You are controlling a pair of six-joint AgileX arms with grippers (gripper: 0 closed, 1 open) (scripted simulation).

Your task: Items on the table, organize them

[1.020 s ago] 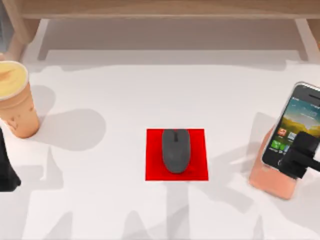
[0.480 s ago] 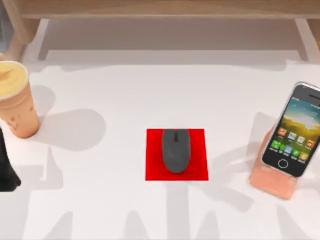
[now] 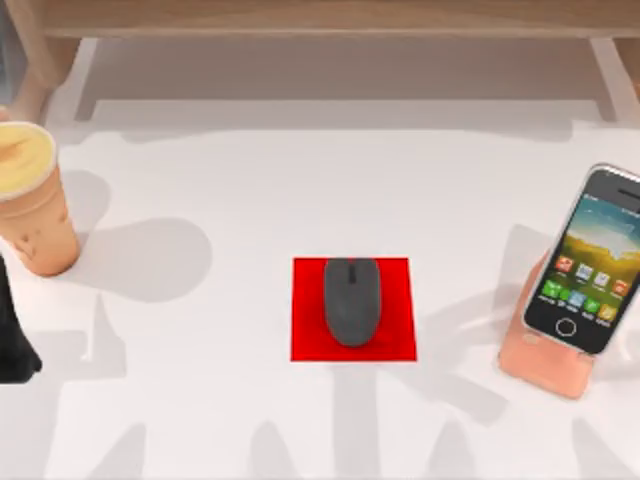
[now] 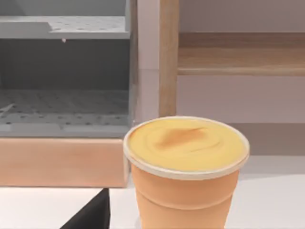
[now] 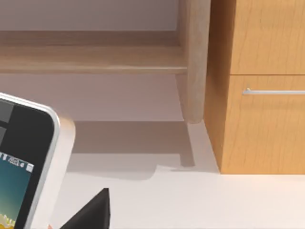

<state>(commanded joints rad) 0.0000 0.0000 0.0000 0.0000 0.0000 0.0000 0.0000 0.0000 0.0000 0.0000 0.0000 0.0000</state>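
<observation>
Mouse [image 3: 351, 300] sits on red mat [image 3: 353, 308]; phone [image 3: 590, 260] right of it on stand [image 3: 545, 362], cup [image 3: 32, 197] left. I cannot tell either gripper's opening. I'd approach the cup low and centred.

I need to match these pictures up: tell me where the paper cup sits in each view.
Top view: paper cup stands at the table's far left edge.
Left wrist view: it stands close up, lower centre.
Right wrist view: not in it.
Shared landmark: the wooden shelf unit.
</observation>
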